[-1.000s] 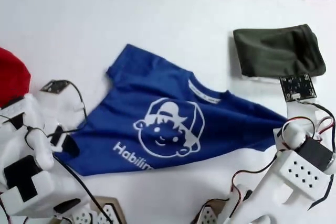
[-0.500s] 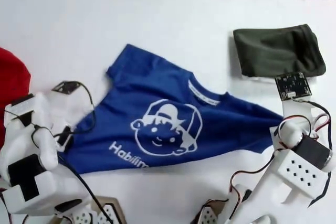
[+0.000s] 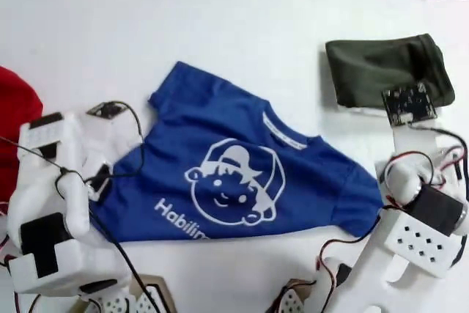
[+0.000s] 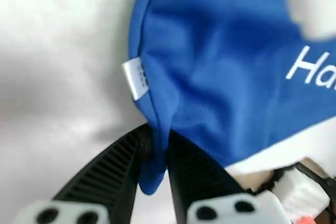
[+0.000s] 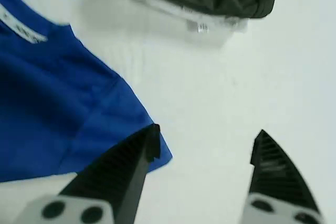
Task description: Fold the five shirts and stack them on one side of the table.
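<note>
A blue shirt (image 3: 227,174) with a white cartoon face lies spread in the middle of the table. My left gripper (image 4: 155,140) is shut on the blue shirt (image 4: 220,51) at its hem corner beside a small white tag; from above it sits at the shirt's left edge (image 3: 102,181). My right gripper (image 5: 206,135) stands open over bare table, one finger just beside the blue sleeve (image 5: 142,140), holding nothing. The right arm (image 3: 421,218) is at the shirt's right end.
A folded dark green shirt (image 3: 385,71) rests on a folded white one (image 5: 173,11) at the back right. A red shirt (image 3: 16,108) lies at the left edge. Cables trail near both arm bases at the front.
The left arm has moved farther onto the table and rightward with the hem corner. The sleeve's stretched point on the right has slackened back leftward, and the shirt now lies flatter.
</note>
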You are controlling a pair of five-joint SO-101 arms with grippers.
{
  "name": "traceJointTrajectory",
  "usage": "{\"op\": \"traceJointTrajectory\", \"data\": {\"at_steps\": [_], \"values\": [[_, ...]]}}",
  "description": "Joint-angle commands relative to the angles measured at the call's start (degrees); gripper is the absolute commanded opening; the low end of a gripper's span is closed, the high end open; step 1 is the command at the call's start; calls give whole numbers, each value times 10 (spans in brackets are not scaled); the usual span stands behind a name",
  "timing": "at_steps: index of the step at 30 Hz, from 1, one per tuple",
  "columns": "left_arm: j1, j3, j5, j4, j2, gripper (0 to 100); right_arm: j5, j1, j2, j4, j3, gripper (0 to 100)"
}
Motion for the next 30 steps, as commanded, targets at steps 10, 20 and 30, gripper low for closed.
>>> {"op": "traceJointTrajectory", "data": {"at_steps": [10, 20, 30], "values": [[7, -30, 7, 46, -10, 25, -200, -370, 460, 18, -377, 286], [7, -28, 27, 50, -11, 25, -273, -490, 874, -6, -783, 287], [7, -2, 28, 35, -11, 25, -273, -547, 1171, -20, -1137, 287]]}}
